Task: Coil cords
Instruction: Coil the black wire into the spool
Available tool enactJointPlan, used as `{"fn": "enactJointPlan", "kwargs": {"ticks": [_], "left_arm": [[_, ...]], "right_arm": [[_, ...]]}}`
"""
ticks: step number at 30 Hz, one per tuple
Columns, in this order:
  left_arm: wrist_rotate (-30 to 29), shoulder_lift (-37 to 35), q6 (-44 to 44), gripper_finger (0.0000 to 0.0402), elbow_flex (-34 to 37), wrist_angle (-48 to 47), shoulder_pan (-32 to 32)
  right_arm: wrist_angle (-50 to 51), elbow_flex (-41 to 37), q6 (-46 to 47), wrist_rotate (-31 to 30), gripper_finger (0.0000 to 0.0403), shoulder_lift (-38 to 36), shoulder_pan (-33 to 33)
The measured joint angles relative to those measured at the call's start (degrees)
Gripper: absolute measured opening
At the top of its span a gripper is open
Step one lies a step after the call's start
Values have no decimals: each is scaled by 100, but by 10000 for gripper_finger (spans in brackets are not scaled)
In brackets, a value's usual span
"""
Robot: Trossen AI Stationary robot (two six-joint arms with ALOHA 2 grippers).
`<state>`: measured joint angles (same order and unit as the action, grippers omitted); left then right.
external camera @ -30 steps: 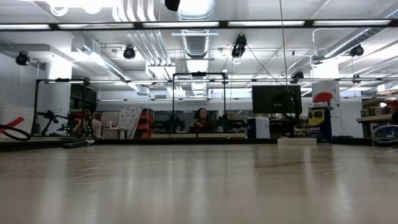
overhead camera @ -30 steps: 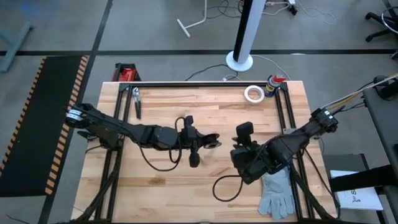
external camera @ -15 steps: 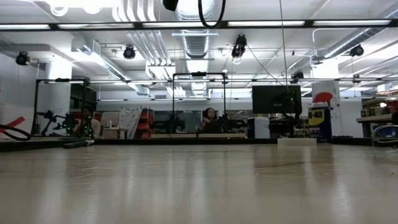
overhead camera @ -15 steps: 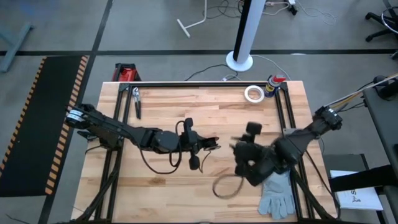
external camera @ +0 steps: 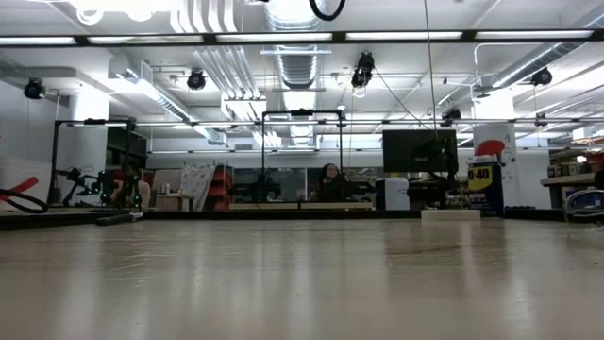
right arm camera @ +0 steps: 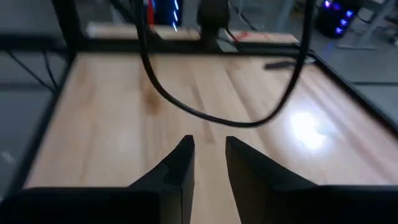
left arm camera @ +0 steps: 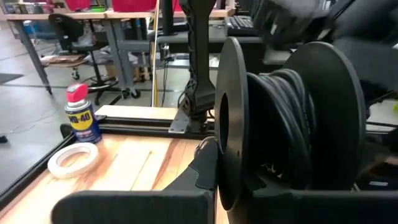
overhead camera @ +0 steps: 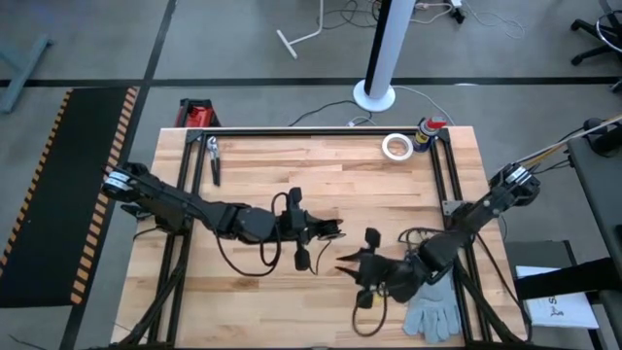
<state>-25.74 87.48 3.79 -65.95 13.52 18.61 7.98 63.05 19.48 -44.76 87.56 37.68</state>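
Cord (right arm camera: 211, 115) loop hanging just ahead of right claw (right arm camera: 207, 163), fingers slightly apart, empty.

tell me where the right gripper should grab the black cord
Probably the cord at the bottom of its hanging U, right gripper coming straight ahead: that stretch runs crosswise just beyond its slightly parted fingers, so they could close across it only once the gripper has turned.

Black spool (left arm camera: 283, 124) filling the near field, flanges upright, dark cord (left arm camera: 287, 118) wound round its core between them. Left gripper's dark body across the bottom edge; finger state unclear. Wooden table (left arm camera: 134, 165) beyond, white tape roll (left arm camera: 73, 160) flat on it. WD-40 can (left arm camera: 81, 115) standing just behind the roll. Black frame rail (left arm camera: 146, 126) along table's edge; office chair (left arm camera: 73, 42) well beyond.
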Motion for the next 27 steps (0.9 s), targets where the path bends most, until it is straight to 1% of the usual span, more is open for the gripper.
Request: {"fn": "enactJointPlan", "kwargs": {"ticks": [3,7,9,11,15,20,25,27], "left_arm": [[-75,0,-96,0,9,64,50],[-74,0,-139,0,9,185,61],[-74,21,-182,0,9,252,77],[-81,30,-299,0,11,352,113],[-68,35,-478,0,11,622,133],[-80,37,-632,0,11,878,127],[-78,40,-662,0,11,900,137],[-78,42,-669,0,11,905,149]], "right_arm": [[-1904,-899,-133,209,77,-8,-60],[-4555,-2045,-218,811,73,110,-266],[-5525,-2519,-70,1010,74,218,-410],[-6359,-2815,152,1397,78,392,-573],[-7503,-2995,334,2094,89,839,-842],[-8814,-2803,332,2732,98,1475,-1088],[-9808,-2557,467,2829,103,2105,-1182],[-9781,-2429,516,2803,102,2238,-1187]]}}
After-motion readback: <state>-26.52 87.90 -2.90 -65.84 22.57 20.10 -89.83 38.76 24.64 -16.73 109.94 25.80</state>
